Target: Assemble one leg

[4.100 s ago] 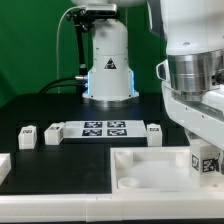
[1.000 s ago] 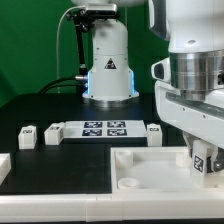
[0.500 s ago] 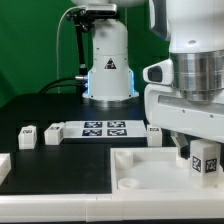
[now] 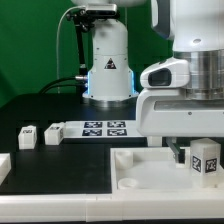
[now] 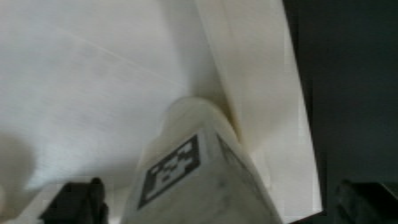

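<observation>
The leg (image 4: 205,160), a small white block with a black-and-white tag, stands upright at the near right corner of the large white panel (image 4: 140,172). My gripper (image 4: 202,157) straddles it from above. In the wrist view the leg (image 5: 199,170) rises between the two dark fingertips (image 5: 80,203), with a gap on each side, so the jaws are open around it. The panel (image 5: 89,90) fills the wrist view behind the leg.
Two more small tagged legs (image 4: 28,135) (image 4: 52,132) lie at the exterior view's left, beside the marker board (image 4: 105,128). A white part (image 4: 3,166) shows at the left edge. The robot base (image 4: 108,70) stands at the back.
The gripper hand has turned about the leg, its broad face now towards the exterior camera. The leg has stayed at the panel's corner.
</observation>
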Controlling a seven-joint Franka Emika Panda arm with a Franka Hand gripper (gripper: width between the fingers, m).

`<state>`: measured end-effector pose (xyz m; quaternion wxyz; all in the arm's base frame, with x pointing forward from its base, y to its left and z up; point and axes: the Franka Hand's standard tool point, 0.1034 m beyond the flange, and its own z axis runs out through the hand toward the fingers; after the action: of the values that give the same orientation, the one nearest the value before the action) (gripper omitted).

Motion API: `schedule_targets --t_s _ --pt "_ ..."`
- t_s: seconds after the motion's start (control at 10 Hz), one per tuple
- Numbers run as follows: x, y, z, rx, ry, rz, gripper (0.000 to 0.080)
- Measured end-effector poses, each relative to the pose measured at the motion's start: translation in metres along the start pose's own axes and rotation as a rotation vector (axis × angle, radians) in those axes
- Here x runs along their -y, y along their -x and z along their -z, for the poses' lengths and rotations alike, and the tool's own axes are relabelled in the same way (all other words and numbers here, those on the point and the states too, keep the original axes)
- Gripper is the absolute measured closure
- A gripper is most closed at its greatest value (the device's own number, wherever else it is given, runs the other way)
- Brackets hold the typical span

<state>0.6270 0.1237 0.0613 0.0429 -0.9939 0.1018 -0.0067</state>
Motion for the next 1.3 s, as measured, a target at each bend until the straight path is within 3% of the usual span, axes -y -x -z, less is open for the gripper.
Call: schedule_targets --t_s 0.6,0.7,0.8,1.0,1.3 --pt "-0.0049 -0.0047 0.0037 -0.005 0.030 0.482 0.0151" --pt "-0.0051 -0.0045 0.0033 -0.004 0.030 0.482 0.0278" --pt "-0.0052 -0.0045 0.0032 -0.004 0.030 0.482 0.0278" --pt "-0.0052 -0.0044 0.0030 -0.005 0.030 0.431 0.0510" --pt "-0.0045 -0.0045 0.0030 -0.010 0.025 0.243 0.0509"
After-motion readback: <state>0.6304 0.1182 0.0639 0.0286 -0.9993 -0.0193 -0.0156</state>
